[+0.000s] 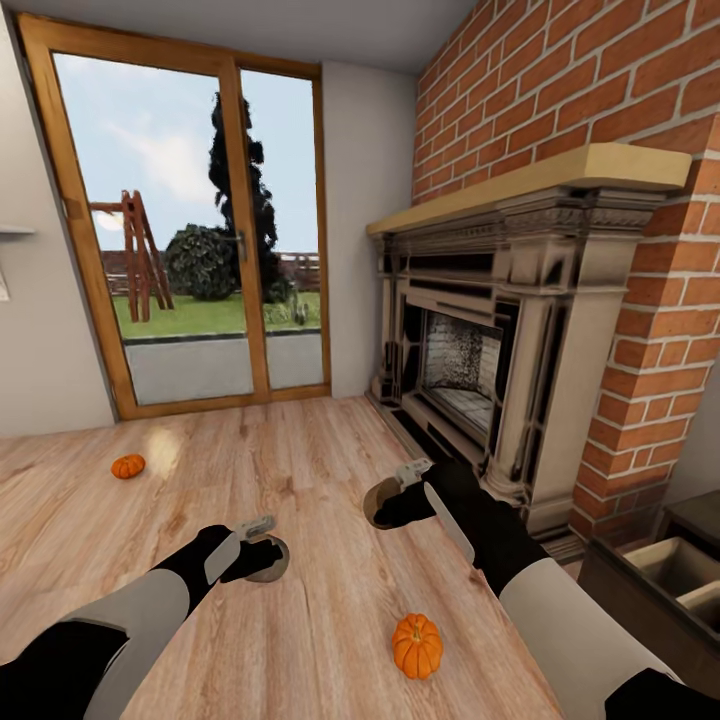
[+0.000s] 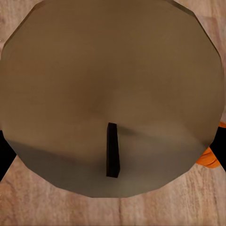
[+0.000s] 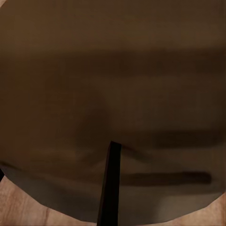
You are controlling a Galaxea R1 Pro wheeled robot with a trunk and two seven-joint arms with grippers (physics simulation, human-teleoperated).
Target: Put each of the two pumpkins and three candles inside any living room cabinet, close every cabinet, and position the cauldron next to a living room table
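The left gripper (image 1: 262, 556) is clamped on a candle (image 2: 113, 94), and the right gripper (image 1: 385, 500) on another candle (image 3: 113, 103), both above the wooden floor (image 1: 300, 470). One pumpkin (image 1: 417, 645) lies below the right arm, the other pumpkin (image 1: 128, 466) near the glass door (image 1: 190, 230). The cabinet (image 1: 660, 585) stands open beside the fireplace (image 1: 500, 340)

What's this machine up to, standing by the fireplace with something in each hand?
It appears to be tidying up. Each arm carries a stubby tan candle: one in the left gripper, one in the right gripper, with each candle's flat top and dark wick right in front of the wrist cameras. Two orange pumpkins sit on the wooden floor: one near the robot, one further off by the glass door. An open cabinet drawer shows at the right, beside the fireplace.
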